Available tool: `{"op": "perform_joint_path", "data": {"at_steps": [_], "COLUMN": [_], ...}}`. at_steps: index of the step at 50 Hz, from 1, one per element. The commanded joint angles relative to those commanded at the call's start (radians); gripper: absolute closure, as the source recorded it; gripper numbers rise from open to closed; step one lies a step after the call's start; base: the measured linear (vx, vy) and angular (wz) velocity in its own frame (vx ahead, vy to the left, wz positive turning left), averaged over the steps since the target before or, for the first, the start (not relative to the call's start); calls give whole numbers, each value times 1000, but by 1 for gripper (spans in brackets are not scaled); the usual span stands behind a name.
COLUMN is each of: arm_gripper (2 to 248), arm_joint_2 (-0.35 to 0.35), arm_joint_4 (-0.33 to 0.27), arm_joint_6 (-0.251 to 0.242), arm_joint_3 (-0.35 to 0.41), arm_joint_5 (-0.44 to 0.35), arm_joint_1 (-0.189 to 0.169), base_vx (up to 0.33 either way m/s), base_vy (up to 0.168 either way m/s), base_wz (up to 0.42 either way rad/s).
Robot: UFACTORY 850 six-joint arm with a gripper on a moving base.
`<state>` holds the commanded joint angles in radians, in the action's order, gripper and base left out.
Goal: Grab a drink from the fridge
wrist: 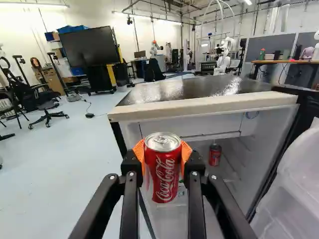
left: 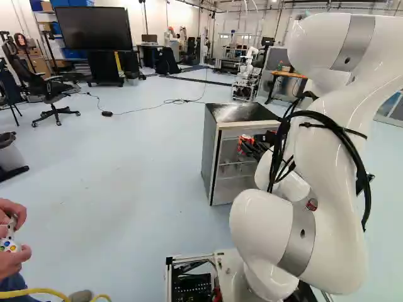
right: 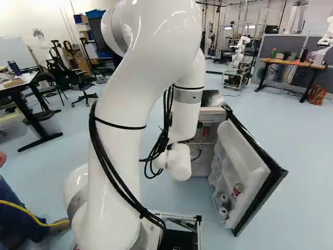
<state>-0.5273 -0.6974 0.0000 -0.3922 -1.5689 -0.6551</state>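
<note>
A red can (wrist: pixel 164 174) is gripped upright between the jaws (left: pixel 245 145), a hold made plain by the wrist view, where a second can (wrist: pixel 215 155) is also revealed inside the open fridge (wrist: pixel 209 105). By the right base view, the racks of the door (right: pixel 242 169) are laid bare, with another can (right: pixel 238 189) kept there; by the left base view, the fridge's side panel (left: pixel 211 148) is shown.

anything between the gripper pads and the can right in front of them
Nothing visible: both orange pads of the gripper meet the red can directly. The second can stands beyond it, inside the fridge.
</note>
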Motion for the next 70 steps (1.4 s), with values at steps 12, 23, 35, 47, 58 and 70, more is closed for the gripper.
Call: {"op": "perform_joint_path", "data": {"at_steps": [12, 23, 35, 47, 58, 70], "arm_gripper": [158, 158, 158, 158, 158, 158], "arm_joint_2": [25, 50, 87, 125, 153, 176], "arm_joint_4": [0, 0, 0, 0, 0, 0], "arm_joint_6": [0, 0, 0, 0, 0, 0], "arm_joint_3": [-15, -24, -20, -14, -18, -32], "arm_joint_5": [2, 9, 19, 28, 44, 72], "arm_joint_1": [11, 16, 16, 16, 20, 27], "base_vx": [0, 0, 0, 0, 0, 0], "base_vy": [0, 0, 0, 0, 0, 0], "base_wz": [0, 0, 0, 0, 0, 0]}}
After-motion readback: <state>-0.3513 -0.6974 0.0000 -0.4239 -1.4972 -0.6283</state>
